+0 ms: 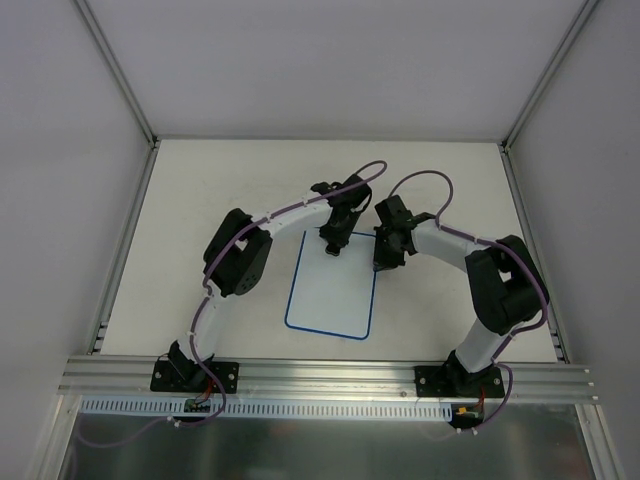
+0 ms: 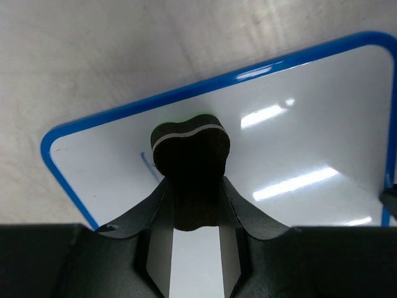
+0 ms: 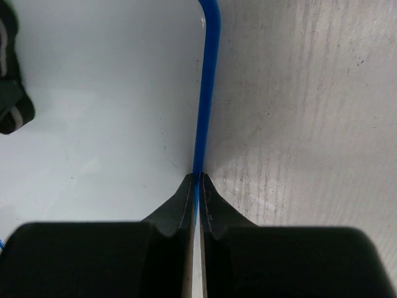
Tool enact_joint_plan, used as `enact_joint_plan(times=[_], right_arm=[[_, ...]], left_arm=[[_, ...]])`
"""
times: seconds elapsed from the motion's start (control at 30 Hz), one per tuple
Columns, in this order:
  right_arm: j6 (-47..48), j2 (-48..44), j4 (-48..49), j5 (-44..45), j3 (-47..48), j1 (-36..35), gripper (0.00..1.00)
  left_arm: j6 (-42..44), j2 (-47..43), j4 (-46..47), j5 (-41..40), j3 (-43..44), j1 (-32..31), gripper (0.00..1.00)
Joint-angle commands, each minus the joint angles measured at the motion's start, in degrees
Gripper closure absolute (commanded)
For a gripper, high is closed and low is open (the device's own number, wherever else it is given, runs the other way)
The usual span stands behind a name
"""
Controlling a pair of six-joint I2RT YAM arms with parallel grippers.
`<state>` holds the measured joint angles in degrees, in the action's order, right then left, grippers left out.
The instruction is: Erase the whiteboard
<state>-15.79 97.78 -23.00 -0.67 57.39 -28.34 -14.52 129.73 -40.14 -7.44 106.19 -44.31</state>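
The whiteboard (image 1: 331,295), white with a thin blue rim, lies flat on the table between the two arms. My left gripper (image 1: 333,246) is over its far edge, shut on a small black eraser (image 2: 190,146) with a green-and-white stripe. The eraser rests on the board face (image 2: 298,149) near a short blue mark (image 2: 146,165). My right gripper (image 1: 385,262) is at the board's right edge. In the right wrist view its fingers (image 3: 186,208) are closed with the blue rim (image 3: 208,93) between them. The eraser also shows there at the left edge (image 3: 9,93).
The board lies on a pale table (image 1: 220,180) walled by white panels with metal posts at the far corners. An aluminium rail (image 1: 330,378) carrying both arm bases runs along the near edge. Purple cables loop over both arms.
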Motion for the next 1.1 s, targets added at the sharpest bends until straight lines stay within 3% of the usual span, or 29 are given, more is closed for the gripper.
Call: enact_joint_plan(times=[0.0,0.37,0.73,1.07], right_arm=[[1.73,2.33,-7.32,5.06,-0.52,-0.05,1.00],[1.47,2.86,-7.84,5.32,-0.34,-0.05,1.00],[1.38,2.68,-7.76,5.32,-0.26,-0.23,1.00],[1.55,2.86,-7.76,5.15,-0.08,-0.23,1.00]], left_arm=[[0.29,-1.31,-8.81,-7.14,-6.43,3.44,1.00],[1.43,-6.24,-10.40,-9.35,-11.27,10.48,1.00],[0.55,-7.57,-10.13,-2.58,-3.63,5.65,1.00],[0.73,-2.91,-10.22,-0.56,-5.38,1.60,1.00]])
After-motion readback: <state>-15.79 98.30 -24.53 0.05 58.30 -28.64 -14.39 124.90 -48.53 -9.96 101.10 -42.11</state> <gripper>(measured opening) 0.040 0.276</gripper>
